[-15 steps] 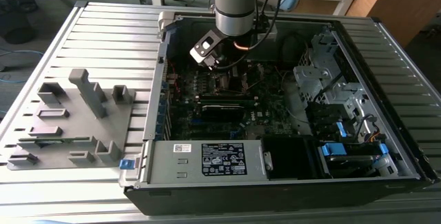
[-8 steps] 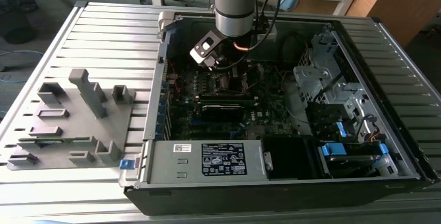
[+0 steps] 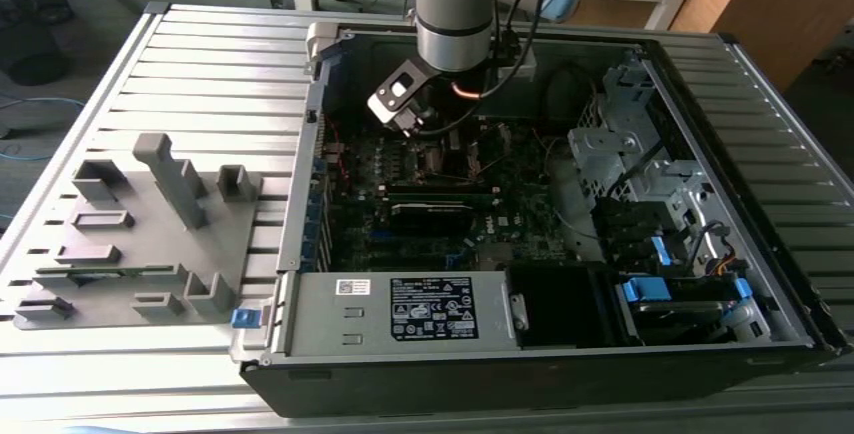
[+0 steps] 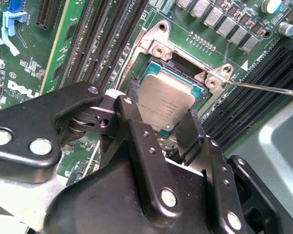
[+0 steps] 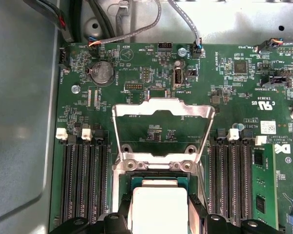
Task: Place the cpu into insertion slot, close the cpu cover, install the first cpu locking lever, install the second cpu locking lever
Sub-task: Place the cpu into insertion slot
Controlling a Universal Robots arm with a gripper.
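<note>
The arm (image 3: 461, 14) reaches straight down into the open PC case (image 3: 534, 379), which lies on a slatted table (image 3: 200, 64). The gripper (image 4: 161, 111) is low over the green board (image 5: 151, 63), toward the far side of the case. In the second wrist view its two black fingers (image 4: 132, 129) are set at approx. chip width. One sits on each of two opposite edges of the cpu (image 4: 167, 100), touching it, so it looks clamped on the chip rather than spread wide.

The cpu lies w/ its silver-grey metal top up, about level, inside the rim of the insertion slot (image 4: 183, 70). Its edges run parallel w/ the socket's edges. It's square, so no long axis to speak of. Can't tell if it's fully seated.

In the first wrist view the cpu cover (image 5: 163, 108) stands raised on one side of the socket, hinge edge down by the socket. The board shows through its square window. A thin metal lever (image 4: 263, 88) runs out from one socket corner. Rows of long black memory slots (image 5: 83, 180) flank the socket on both sides.

Writing: faint print on the chip's top and white print all over the board. There's also a white sticker (image 3: 434, 309) w/ black print on the grey box (image 3: 334, 319) at the case's near end. A grey fixture block (image 3: 134, 234) sits on the table at the exterior view's left, just beside the case.
</note>
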